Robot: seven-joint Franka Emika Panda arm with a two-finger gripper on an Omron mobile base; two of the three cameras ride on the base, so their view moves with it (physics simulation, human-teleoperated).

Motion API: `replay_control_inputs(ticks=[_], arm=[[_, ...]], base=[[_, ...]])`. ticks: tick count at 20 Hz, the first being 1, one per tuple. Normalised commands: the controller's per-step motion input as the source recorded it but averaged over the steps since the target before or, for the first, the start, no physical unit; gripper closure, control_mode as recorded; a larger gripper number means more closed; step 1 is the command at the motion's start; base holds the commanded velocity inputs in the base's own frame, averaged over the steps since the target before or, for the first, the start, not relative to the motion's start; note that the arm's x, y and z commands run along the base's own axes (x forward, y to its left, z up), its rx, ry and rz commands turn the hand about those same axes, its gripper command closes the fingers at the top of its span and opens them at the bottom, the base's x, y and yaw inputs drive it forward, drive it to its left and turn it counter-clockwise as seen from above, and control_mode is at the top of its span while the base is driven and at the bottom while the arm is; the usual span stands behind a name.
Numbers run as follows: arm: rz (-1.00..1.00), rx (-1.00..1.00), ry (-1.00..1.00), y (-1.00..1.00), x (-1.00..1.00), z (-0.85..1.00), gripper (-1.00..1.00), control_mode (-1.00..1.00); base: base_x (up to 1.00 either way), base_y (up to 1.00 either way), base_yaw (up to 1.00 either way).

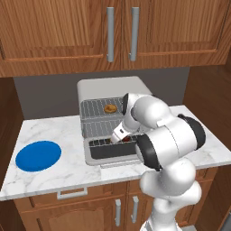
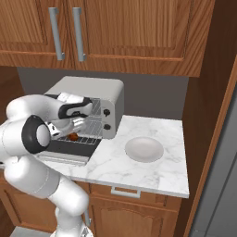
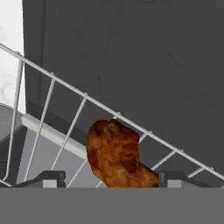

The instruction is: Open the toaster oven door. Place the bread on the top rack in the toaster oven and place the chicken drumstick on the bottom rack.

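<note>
The claw (image 3: 107, 178) stands apart around the drumstick (image 3: 117, 155) lying on the lower rack (image 3: 65, 114); bread (image 1: 110, 108) sits above.

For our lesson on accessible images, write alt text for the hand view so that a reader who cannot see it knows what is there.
A brown-orange chicken drumstick lies on a silver wire rack inside the dark grey toaster oven, seen close up from the gripper. The two dark fingertips stand apart on either side of the drumstick's lower end.
</note>
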Motion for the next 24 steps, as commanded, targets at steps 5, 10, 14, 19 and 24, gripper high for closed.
replay_control_inputs(ticks=[5, 10, 14, 19, 24], arm=[[0.00, 0.00, 0.07, 0.00, 0.01, 0.47, -1.00, -1.00], [0.00, 0.00, 0.11, 0.08, -0.43, 0.66, -1.00, -1.00], [-0.05, 0.01, 0.38, 0.13, -0.67, 0.32, -1.00, -1.00], [-0.11, 0.03, 0.48, 0.12, -0.17, 0.27, -1.00, -1.00], [-0.07, 0.08, 0.43, 0.04, 0.24, 0.32, -1.00, -1.00]], base=[[0.00, 0.00, 0.00], [0.00, 0.00, 0.00], [0.00, 0.00, 0.00], [0.00, 0.00, 0.00], [0.00, 0.00, 0.00]])
